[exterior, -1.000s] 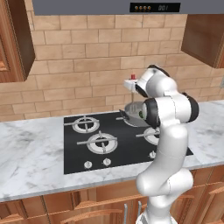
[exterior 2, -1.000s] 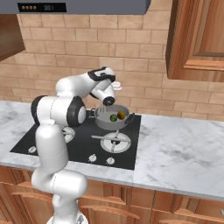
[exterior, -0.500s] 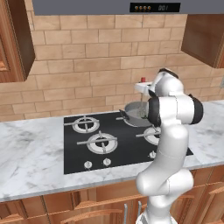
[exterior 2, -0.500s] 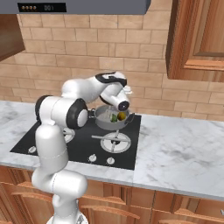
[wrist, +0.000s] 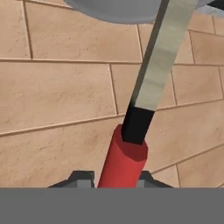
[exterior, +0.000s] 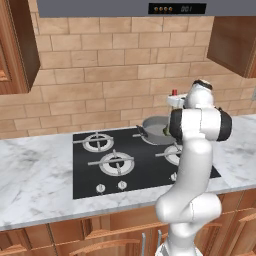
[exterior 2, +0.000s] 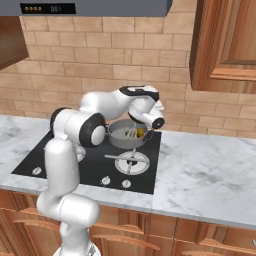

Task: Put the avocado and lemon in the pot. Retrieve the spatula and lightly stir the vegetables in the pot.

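Pot point(exterior: 156, 131) is seen on the rear right burner of the hob point(exterior: 100, 170) in the left base view. Lemon point(exterior 2: 140, 132) is seen inside the pot in the right base view. Spatula point(wrist: 131, 144) is shown pinched between the gripper point(wrist: 114, 180) tips in the hand view, against brick wall point(wrist: 57, 87).

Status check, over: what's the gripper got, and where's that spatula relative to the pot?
Gripper shut on the spatula, red handle between the fingertips. Spatula head is down in the pot on the rear burner. Lemon in pot. Nothing in the way.
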### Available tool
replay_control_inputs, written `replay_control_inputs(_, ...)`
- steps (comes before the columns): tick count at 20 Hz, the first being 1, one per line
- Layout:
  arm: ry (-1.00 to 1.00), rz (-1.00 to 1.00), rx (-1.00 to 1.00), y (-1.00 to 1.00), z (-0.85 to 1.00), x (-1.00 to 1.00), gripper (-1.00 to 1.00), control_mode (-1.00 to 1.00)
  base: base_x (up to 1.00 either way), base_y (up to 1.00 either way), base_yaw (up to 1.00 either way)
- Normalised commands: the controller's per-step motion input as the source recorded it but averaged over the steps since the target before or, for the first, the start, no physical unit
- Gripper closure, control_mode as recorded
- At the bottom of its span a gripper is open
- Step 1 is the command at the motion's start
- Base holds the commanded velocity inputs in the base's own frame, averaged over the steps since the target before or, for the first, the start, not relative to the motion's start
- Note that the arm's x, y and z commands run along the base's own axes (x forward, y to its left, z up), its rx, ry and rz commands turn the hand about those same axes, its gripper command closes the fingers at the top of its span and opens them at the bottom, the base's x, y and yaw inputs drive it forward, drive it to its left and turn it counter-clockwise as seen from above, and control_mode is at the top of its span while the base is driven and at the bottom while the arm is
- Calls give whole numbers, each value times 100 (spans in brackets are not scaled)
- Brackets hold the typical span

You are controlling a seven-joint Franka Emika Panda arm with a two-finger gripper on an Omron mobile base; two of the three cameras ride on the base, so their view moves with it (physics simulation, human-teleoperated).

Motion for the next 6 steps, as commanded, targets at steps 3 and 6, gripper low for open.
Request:
replay_control_inputs(3, -1, 1, -8, -38, -20, 11, 100, -100, 0, 0, 0)
replay_control_inputs(6, -10, 3, -5, -15, -21, 31, 100, -100, 0, 0, 0)
